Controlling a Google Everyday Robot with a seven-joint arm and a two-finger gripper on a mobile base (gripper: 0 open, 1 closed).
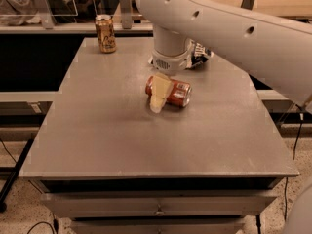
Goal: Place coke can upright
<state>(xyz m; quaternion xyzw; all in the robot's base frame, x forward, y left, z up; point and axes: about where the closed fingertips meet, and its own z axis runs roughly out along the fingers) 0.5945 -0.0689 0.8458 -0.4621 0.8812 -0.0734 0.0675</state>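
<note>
Near the middle of the grey metal table, the red aluminium coke can is lying on its side, so uprighting is not yet done. The white arm's gripper is hovering right over it; whether it is clasping the can I cannot tell.

Warm, rather dim light is falling from above on the table. The gripper, hanging over the lying coke can, is casting only a soft shadow; the background is looking dark.
</note>
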